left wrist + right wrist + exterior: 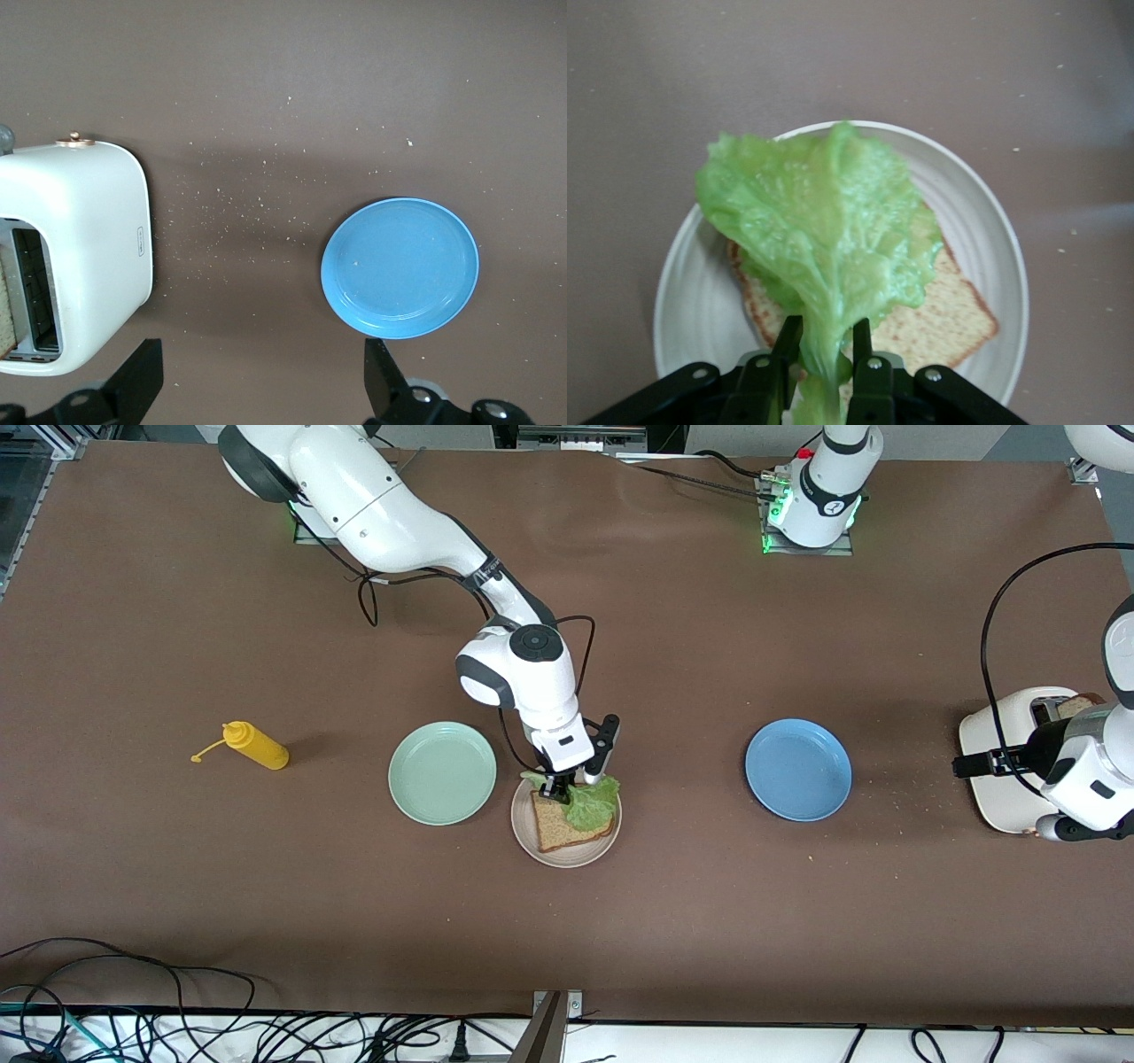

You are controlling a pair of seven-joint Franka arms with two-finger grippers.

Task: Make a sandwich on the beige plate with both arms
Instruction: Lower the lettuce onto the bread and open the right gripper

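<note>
Reaching from its base down over the round pale beige plate (567, 857), wrist bent steeply, the white right arm's black two-finger right gripper (561, 787); fingers (871, 376) set close on either side of the stem of the ruffled green lettuce leaf (824, 230), touching it, though whether pinching or just slackened cannot be told; leaf draped over the single square brown toasted bread slice (939, 323) lying on that plate; much of the slice hidden under the leaf, one corner and a crust edge showing.

Waiting above the table's left-arm end, the black left gripper (264, 385), fingers spread wide, nothing between them; only the fingertips showing in its wrist view; the arm cut off by the front view's edge.

Under it, a white rounded toaster (84, 257), partly out of view, a slice just visible in its slot; beside it a round blue plate (400, 267); between them, scattered crumbs.

Beside the beige plate, toward the right arm's end, a round mint-green plate (442, 772).
</note>
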